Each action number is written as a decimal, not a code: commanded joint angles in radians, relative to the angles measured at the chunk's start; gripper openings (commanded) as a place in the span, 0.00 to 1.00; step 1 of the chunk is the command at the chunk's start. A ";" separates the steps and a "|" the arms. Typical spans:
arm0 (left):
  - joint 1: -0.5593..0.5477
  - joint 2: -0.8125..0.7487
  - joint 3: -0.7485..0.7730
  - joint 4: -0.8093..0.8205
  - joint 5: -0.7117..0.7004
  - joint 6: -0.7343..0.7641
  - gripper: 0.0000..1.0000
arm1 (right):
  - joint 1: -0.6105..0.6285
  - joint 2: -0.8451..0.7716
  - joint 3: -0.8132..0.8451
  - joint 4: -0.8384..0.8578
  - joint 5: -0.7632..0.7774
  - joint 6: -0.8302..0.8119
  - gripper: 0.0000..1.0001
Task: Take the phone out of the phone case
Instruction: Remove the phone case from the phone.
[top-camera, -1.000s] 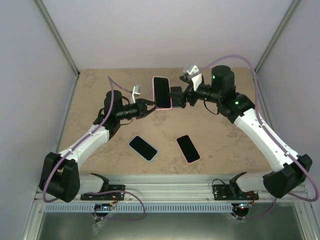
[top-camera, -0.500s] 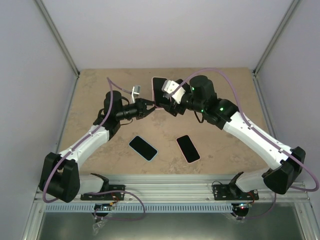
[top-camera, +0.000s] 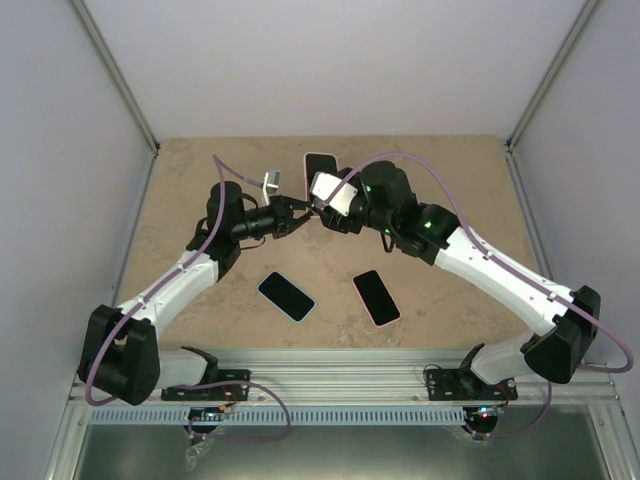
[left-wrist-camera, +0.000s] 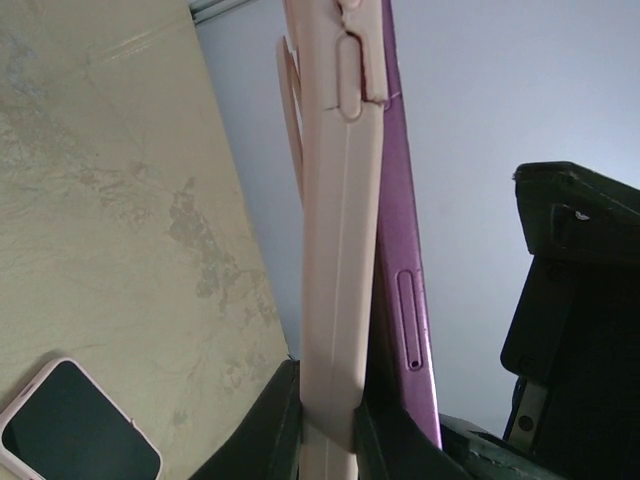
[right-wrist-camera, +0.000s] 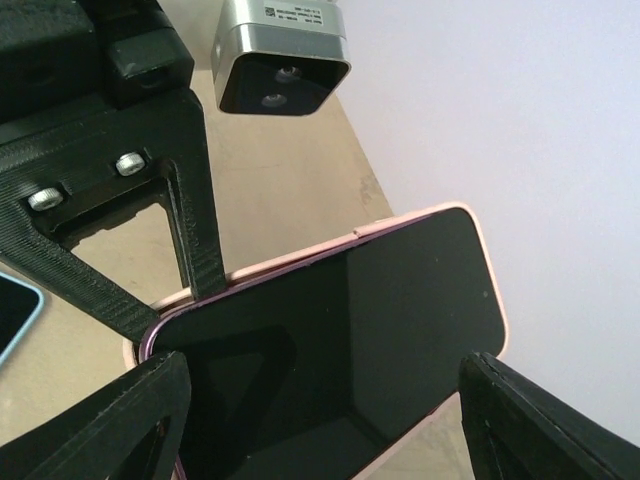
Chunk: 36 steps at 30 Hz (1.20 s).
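Top external view, nearest the bottom edge: a metal rail (top-camera: 330, 385) runs across the front of the counter (top-camera: 460, 190). Just beyond it two spare handsets lie flat, a blue-cased phone (top-camera: 287, 296) at lower centre-left and a black phone (top-camera: 376, 297) to its right, well apart from each other. Both lie beneath the space between the left arm (top-camera: 180, 275) and the right arm (top-camera: 500, 270), which meet above mid-counter. Bare counter lies to the far left, the far right and behind the meeting point, bounded by pale walls (top-camera: 330, 70) on three sides.

At that meeting point the left gripper (top-camera: 300, 213) holds the pink phone case (top-camera: 320, 163) upright off the counter. Left wrist view shows its fingers (left-wrist-camera: 275, 425) pressed onto the lower end of the case. The purple edge of the phone (left-wrist-camera: 405, 250) runs along the case's right side, with a dark gap between them low in the frame. The other arm's black body crowds the right edge.

Right wrist view has the right gripper (right-wrist-camera: 320, 400) spread wide. Its fingers (right-wrist-camera: 90, 420) sit at the lower corners on either side of the dark screen; whether they touch it I cannot tell. The left gripper and its black fingers fill the upper left, close against the case
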<state>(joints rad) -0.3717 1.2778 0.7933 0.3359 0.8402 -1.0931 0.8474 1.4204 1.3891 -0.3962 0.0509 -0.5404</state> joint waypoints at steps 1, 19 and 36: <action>0.005 -0.035 -0.002 0.085 0.019 0.003 0.00 | 0.022 0.011 -0.028 0.030 0.060 -0.038 0.73; 0.011 -0.015 -0.003 0.072 0.004 0.015 0.00 | 0.044 -0.025 -0.059 0.011 0.032 -0.041 0.58; 0.011 -0.024 -0.009 0.084 0.006 0.027 0.00 | 0.046 -0.003 -0.064 0.034 0.074 -0.043 0.52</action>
<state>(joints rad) -0.3653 1.2781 0.7765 0.3305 0.8303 -1.0744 0.8852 1.4128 1.3334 -0.3901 0.0845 -0.5831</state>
